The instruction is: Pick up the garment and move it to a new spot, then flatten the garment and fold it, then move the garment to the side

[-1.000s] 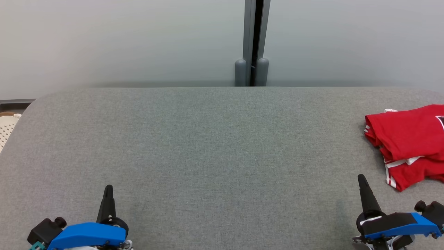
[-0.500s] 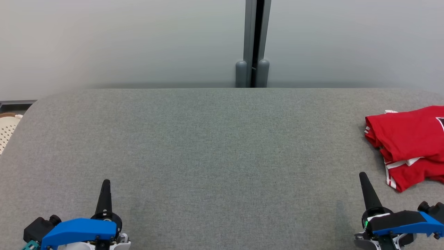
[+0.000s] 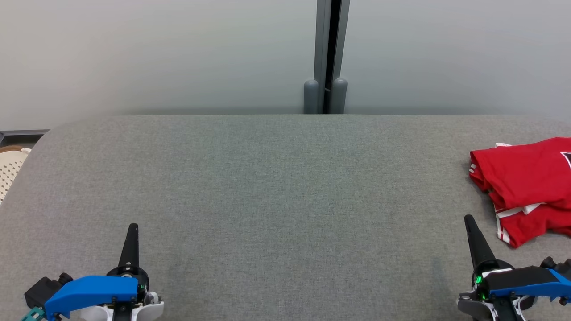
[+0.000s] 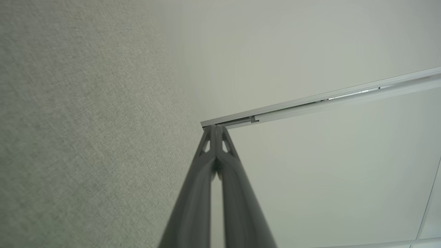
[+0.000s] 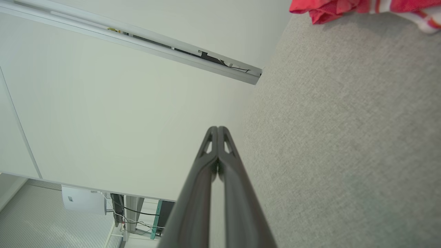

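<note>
At 7 o'clock in the head view, the left gripper [image 3: 132, 228] is held over the grey padded surface [image 3: 285, 187]. Its jaws are pressed fully together and nothing is gripped, as the left wrist view confirms.

At 5 o'clock, the right gripper [image 3: 469, 219] is likewise closed tip to tip and empty.

The garment [image 3: 526, 183] — a red shirt with white trim — is found at 3 o'clock, at the right end of the surface. It lies near the right gripper but apart from it, and is partly cut off by the frame edge. It is stacked in rough layers rather than spread flat.

Judgement: pick-up, flattening, folding and setting aside are taken as done. The fold is loose, however — an untouched bundle cannot be ruled out, in which case every step is left.
</note>
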